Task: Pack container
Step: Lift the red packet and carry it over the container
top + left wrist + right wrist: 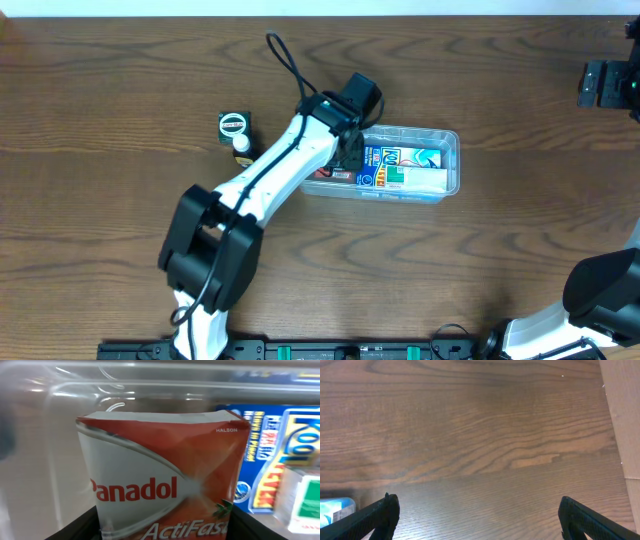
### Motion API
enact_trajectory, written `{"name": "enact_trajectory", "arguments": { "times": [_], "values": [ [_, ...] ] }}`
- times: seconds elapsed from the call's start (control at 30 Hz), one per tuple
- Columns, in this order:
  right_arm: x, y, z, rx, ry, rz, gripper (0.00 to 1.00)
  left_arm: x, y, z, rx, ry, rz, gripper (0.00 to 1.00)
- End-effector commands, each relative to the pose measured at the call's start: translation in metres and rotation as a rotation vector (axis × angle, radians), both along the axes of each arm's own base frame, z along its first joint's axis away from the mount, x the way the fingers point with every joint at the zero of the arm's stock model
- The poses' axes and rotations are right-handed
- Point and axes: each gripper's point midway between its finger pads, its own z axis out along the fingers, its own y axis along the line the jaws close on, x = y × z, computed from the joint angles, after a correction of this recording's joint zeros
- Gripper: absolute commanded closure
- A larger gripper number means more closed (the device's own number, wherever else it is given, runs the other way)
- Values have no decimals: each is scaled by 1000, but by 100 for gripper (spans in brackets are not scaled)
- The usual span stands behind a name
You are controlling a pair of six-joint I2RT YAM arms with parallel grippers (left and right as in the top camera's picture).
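Observation:
The clear plastic container (455, 160) lies on the wooden table right of centre. My left gripper (350, 150) reaches into its left end and is shut on a red and white Panadol ActiFast box (160, 480), held between the two black fingers (162, 527). The container's clear wall (75, 400) rises behind the box. A blue and yellow box (400, 165) lies in the container beside it, also in the left wrist view (270, 460). My right gripper (480, 520) is open and empty above bare table at the far right.
A small white-capped bottle (243, 152) stands on the table left of the container, with a small black box with a white label (241, 145) next to it. A pale tan surface (625, 410) borders the table in the right wrist view. A blue object (335, 507) shows at that view's left edge.

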Motion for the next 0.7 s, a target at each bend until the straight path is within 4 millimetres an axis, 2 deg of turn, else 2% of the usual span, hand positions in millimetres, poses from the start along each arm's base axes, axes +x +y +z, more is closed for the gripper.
{"name": "enact_trajectory", "arguments": {
  "times": [0.0, 0.43, 0.67],
  "values": [
    [-2, -2, 1, 8, -4, -18, 1, 4, -2, -9, 3, 8, 15, 34],
    [-2, -2, 1, 8, -5, -18, 1, 10, -7, -27, 5, 11, 14, 34],
    [-2, -2, 1, 8, -5, -18, 1, 10, -7, -29, 5, 12, 14, 34]
  ]
}}
